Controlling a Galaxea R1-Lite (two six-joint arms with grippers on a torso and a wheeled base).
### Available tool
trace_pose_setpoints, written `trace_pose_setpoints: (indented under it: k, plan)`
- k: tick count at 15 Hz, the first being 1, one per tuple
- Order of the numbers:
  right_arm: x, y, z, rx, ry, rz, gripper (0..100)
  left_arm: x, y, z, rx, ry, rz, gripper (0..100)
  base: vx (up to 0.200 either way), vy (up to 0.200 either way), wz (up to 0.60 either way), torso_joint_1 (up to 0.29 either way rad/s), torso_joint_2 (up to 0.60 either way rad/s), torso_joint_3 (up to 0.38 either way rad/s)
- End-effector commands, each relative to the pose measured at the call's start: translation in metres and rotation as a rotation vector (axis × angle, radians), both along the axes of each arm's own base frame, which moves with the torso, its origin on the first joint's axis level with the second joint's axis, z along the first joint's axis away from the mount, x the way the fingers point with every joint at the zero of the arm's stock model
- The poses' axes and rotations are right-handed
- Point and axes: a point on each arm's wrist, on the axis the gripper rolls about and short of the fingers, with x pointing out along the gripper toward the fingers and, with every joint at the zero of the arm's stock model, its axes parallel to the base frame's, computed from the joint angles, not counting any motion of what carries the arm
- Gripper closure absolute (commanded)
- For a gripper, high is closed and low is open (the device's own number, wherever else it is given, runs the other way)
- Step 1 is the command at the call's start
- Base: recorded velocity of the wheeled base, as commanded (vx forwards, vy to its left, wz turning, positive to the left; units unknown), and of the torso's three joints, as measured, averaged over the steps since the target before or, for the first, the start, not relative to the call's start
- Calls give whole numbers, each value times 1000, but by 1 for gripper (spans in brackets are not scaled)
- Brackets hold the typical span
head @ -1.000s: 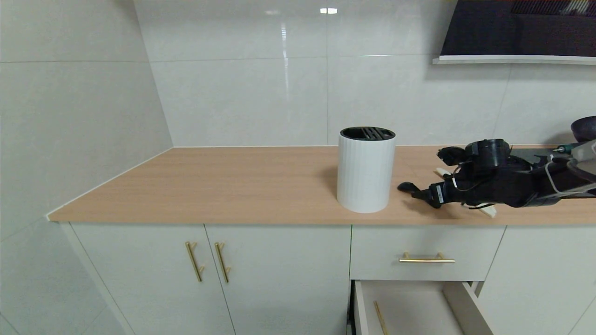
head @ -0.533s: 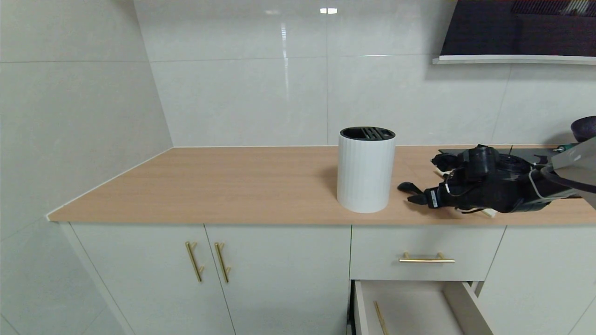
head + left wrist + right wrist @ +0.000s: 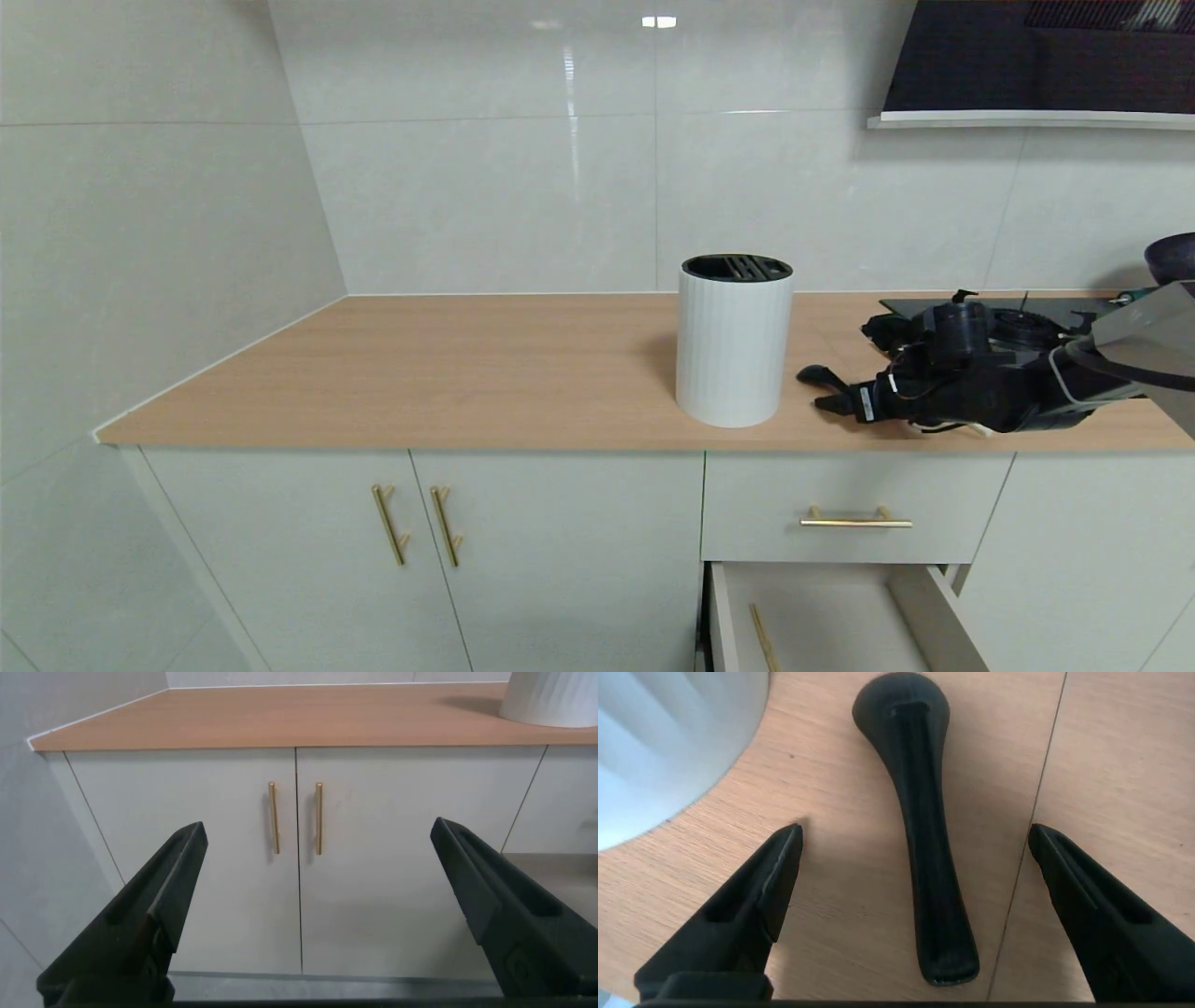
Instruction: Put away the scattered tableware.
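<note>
Though the right arm covers most of it in the head view, a black utensil (image 3: 818, 375) lies on the countertop (image 3: 467, 373) just beside the white holder (image 3: 734, 345), its far part hidden under the right gripper (image 3: 854, 373). A pale piece (image 3: 980, 427) peeks from beneath the arm, too little to name. At the right wrist, the fingers (image 3: 738, 924) stand wide apart either side of the utensil, touching nothing. At the left wrist, the left gripper (image 3: 318, 835) gapes before cabinet doors (image 3: 187, 887), with the holder cut off at the edge.
</note>
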Motion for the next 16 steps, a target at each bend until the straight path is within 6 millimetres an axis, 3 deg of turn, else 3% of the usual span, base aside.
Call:
trace_pose_setpoints:
  k: [1, 6, 9, 12, 14, 16]
  plan:
    - [0, 0, -3, 0, 6, 1, 100, 0, 0, 0, 0, 0, 0, 0, 0, 0, 0, 0, 0, 0]
    - [0, 0, 0, 2, 4, -1, 100, 0, 0, 0, 0, 0, 2, 0, 0, 0, 0, 0, 0, 0]
    - [-7, 0, 18, 3, 0, -4, 100, 0, 0, 0, 0, 0, 0, 0, 0, 0, 0, 0, 0, 0]
    - [-34, 10, 69, 29, 29, -53, 100, 0, 0, 0, 0, 0, 0, 0, 0, 0, 0, 0, 0, 0]
    - [-67, 17, 110, 66, 48, -125, 100, 0, 0, 0, 0, 0, 2, 0, 0, 0, 0, 0, 0, 0]
    - [-91, 14, 124, 70, 97, -140, 100, 0, 0, 0, 0, 0, 0, 0, 0, 0, 0, 0, 0, 0]
